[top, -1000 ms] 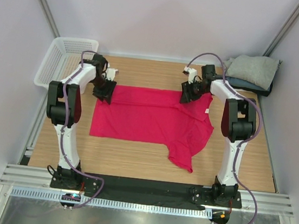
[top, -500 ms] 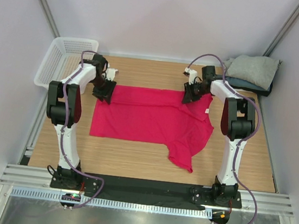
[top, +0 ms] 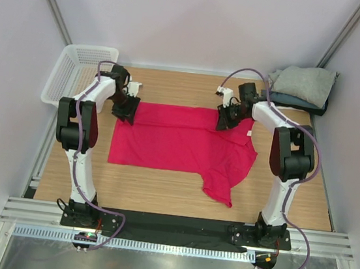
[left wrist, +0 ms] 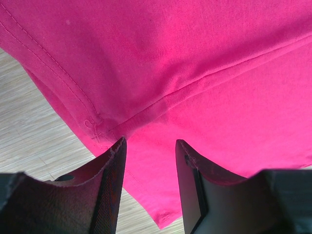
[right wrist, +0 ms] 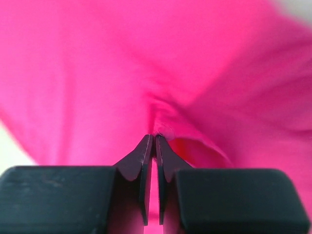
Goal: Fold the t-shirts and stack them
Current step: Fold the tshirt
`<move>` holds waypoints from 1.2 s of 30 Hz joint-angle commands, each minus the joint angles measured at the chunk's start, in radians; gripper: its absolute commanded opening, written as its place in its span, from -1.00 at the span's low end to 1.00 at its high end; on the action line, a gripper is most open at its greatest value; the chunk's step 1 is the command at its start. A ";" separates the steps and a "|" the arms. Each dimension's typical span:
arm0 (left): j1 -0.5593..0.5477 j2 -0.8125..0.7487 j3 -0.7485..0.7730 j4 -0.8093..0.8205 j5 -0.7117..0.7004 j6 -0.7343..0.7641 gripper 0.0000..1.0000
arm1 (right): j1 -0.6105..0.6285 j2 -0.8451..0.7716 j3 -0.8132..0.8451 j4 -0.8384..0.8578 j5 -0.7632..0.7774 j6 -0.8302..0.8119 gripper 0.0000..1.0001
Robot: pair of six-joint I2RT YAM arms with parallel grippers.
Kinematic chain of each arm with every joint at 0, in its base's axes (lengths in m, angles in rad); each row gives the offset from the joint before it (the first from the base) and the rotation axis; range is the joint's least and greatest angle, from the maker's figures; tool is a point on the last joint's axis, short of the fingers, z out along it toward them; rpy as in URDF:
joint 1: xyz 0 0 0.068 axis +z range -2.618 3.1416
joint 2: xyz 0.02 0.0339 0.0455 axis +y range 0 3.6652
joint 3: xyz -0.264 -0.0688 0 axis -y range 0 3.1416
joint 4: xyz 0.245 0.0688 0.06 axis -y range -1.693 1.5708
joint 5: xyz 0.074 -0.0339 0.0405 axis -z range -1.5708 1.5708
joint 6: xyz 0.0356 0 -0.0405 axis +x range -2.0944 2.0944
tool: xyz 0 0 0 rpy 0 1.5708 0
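- The right gripper (right wrist: 155, 139) is pinched together on a fold of the crimson-pink t-shirt (top: 179, 141), at its 1 o'clock edge.
- The left gripper (left wrist: 148, 146) stands apart over the 10 o'clock corner.

Matt knit cloth crimson t-shirt (top: 179, 141); smooth wood-grain table (top: 172, 88).

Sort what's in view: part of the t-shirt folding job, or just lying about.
Belongs to the job: bright crimson-pink cloth t-shirt, spread on the wooden table; folded light grey t-shirt atop a dark blue-grey t-shirt, far right corner; right end effector, pinching the pink shirt; left end effector, open at its corner.
Lying about: white plastic mesh basket, far left corner.
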 commanded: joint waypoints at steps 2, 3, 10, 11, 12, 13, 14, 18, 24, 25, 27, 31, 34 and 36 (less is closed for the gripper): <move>-0.004 -0.015 0.001 0.036 0.020 -0.006 -0.08 | 0.125 -0.158 -0.141 0.029 -0.017 0.074 -0.64; -0.004 -0.017 0.003 0.039 0.020 -0.006 -0.08 | 0.139 -0.174 -0.183 0.036 -0.022 0.090 -0.62; -0.004 -0.038 0.004 0.037 0.007 -0.003 -0.08 | 0.142 -0.225 -0.157 0.015 0.006 0.078 -0.56; -0.004 -0.038 0.007 0.034 0.006 -0.004 -0.08 | 0.133 -0.215 -0.139 0.017 0.015 0.076 -0.56; -0.004 -0.035 0.012 0.029 0.007 -0.004 -0.08 | 0.118 -0.209 -0.101 0.021 0.022 0.076 -0.56; -0.004 -0.032 0.015 0.025 0.007 -0.003 -0.07 | 0.090 -0.202 -0.084 0.026 0.030 0.079 -0.56; -0.004 -0.029 0.024 0.023 0.006 -0.003 -0.08 | 0.076 -0.180 -0.068 0.035 0.033 0.078 -0.56; -0.006 -0.017 0.040 0.008 0.009 -0.009 -0.09 | 0.012 -0.114 0.013 0.050 0.046 0.067 -0.56; -0.007 -0.023 0.029 0.000 0.004 -0.007 -0.09 | -0.024 -0.010 0.068 0.063 0.069 0.042 -0.56; -0.006 -0.029 0.023 0.000 0.003 -0.006 -0.09 | -0.024 0.002 0.071 0.066 0.070 0.042 -0.57; -0.007 -0.035 0.015 0.002 0.001 -0.003 -0.09 | -0.025 0.021 0.084 0.072 0.073 0.045 -0.56; -0.006 -0.046 -0.002 0.002 0.000 0.002 -0.09 | -0.024 0.064 0.094 0.067 0.085 0.047 -0.56; -0.006 -0.051 -0.006 0.006 0.000 0.003 -0.09 | -0.025 0.049 0.075 0.058 0.101 0.035 -0.56; -0.006 -0.051 -0.005 0.012 0.001 0.002 -0.09 | -0.024 0.026 0.033 0.052 0.105 0.029 -0.56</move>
